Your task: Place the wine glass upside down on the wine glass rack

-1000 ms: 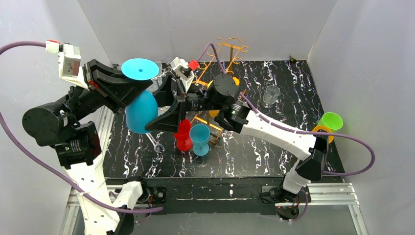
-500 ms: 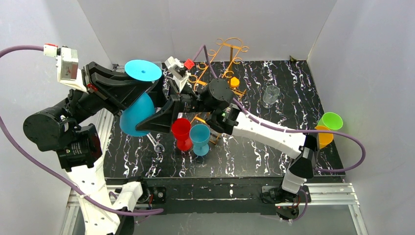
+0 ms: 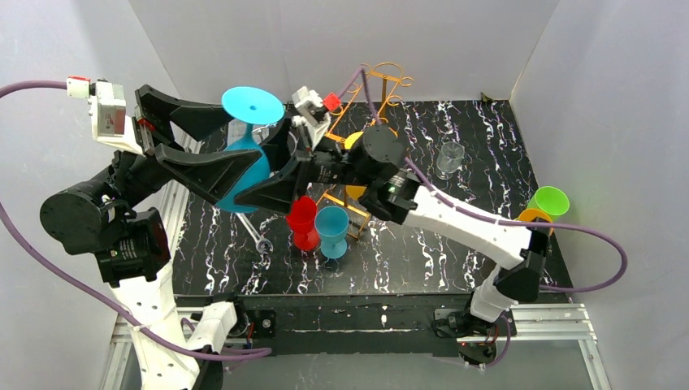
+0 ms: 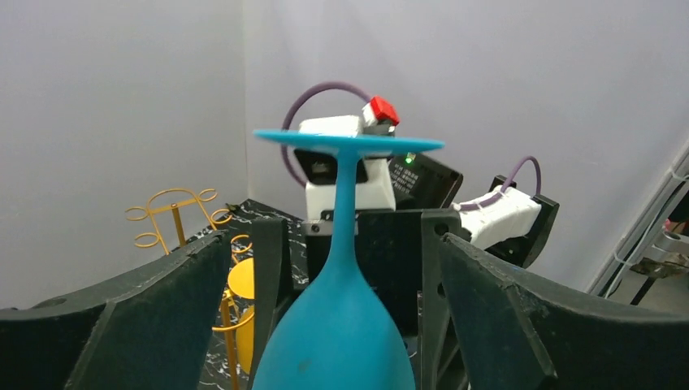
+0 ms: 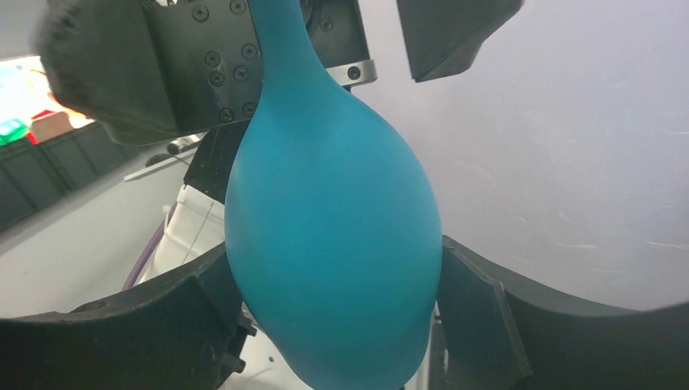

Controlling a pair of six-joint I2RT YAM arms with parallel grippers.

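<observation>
The blue wine glass (image 3: 242, 175) hangs in the air over the table's left rear, foot disc up and bowl down. My right gripper (image 3: 258, 169) is shut on its bowl (image 5: 333, 244), with a finger pressed against each side. My left gripper (image 3: 248, 138) is open, its fingers (image 4: 162, 309) standing well clear on either side of the glass (image 4: 337, 341). The gold wire wine glass rack (image 3: 382, 81) stands at the back centre, behind the right arm, and shows beyond the glass in the left wrist view (image 4: 175, 211).
A yellow glass (image 4: 240, 280) hangs on the rack's lower part. A red glass (image 3: 305, 223) and a light blue glass (image 3: 331, 226) stand mid-table under the right arm. A clear glass (image 3: 448, 156) stands at back right. Green (image 3: 548, 199) and orange (image 3: 532, 218) glasses sit at the right edge.
My left gripper has opened off the wine glass. The right gripper has closed on its bowl. The glass shifted slightly right and back.
</observation>
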